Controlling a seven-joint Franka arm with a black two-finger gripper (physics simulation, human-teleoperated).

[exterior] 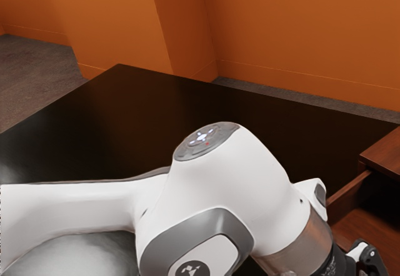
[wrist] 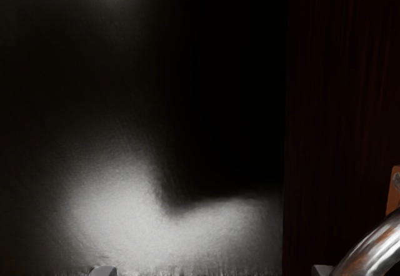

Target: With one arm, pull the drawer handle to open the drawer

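A brown wooden cabinet stands at the exterior view's right edge, on the dark table. Its drawer sticks out a little toward the arm, with the side wall and part of the inside showing. My hand hangs low in front of the drawer, and the picture's bottom edge cuts off the fingers there. In the wrist view a curved metal handle sits on the dark red drawer front, just beside one fingertip. My gripper shows two grey fingertips far apart, with table and a strip of the drawer front between them.
The glossy black table stretches away behind and to the left of the arm. Orange walls and grey carpet surround it. My white forearm and elbow cover the near part of the table.
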